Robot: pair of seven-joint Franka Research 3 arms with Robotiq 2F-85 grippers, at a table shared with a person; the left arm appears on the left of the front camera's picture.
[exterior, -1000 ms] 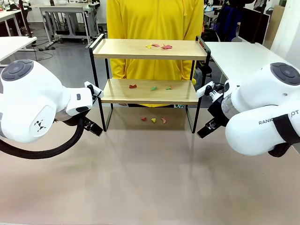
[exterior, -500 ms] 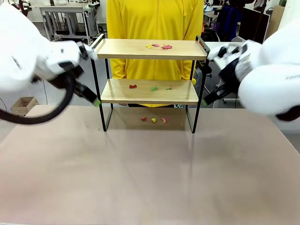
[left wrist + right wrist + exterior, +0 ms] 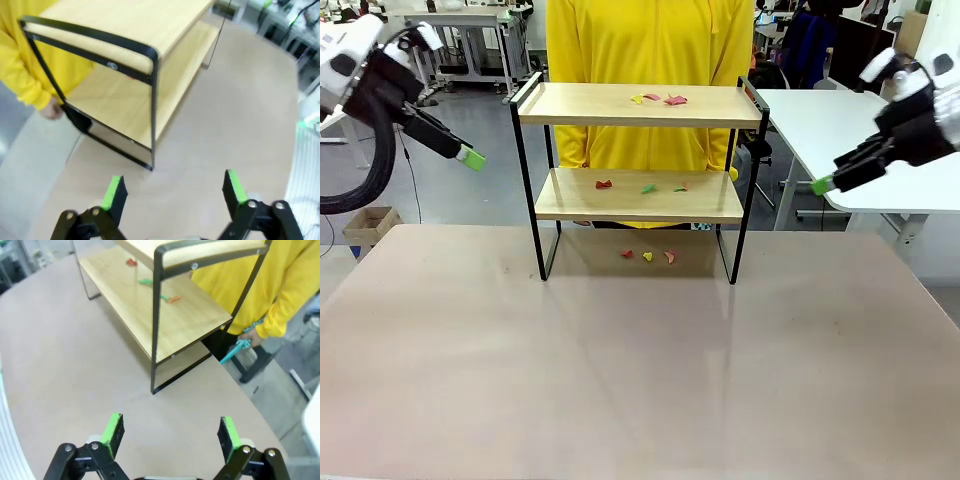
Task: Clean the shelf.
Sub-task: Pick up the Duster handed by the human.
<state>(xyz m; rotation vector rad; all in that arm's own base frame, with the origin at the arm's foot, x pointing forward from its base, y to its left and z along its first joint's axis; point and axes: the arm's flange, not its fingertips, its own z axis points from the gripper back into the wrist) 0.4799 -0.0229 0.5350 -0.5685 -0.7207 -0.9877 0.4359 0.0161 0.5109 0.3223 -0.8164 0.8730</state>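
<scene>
Shelf (image 3: 620, 104) stands at far middle of counter (image 3: 640, 380), directly in front of person in yellow top (image 3: 650, 40). Small coloured scraps (image 3: 660, 99) lie on top board, on lower board and on counter beneath shelf. Left claw (image 3: 472, 157) hangs in air left of shelf, about level with gap between boards, fingers wide apart, holding nothing. Right claw (image 3: 820, 185) hangs right of shelf, likewise spread and empty. Both clear of black frame. Right wrist view: thin teal thing (image 3: 231, 353) at person's hand (image 3: 251, 337), kind unclear.
</scene>
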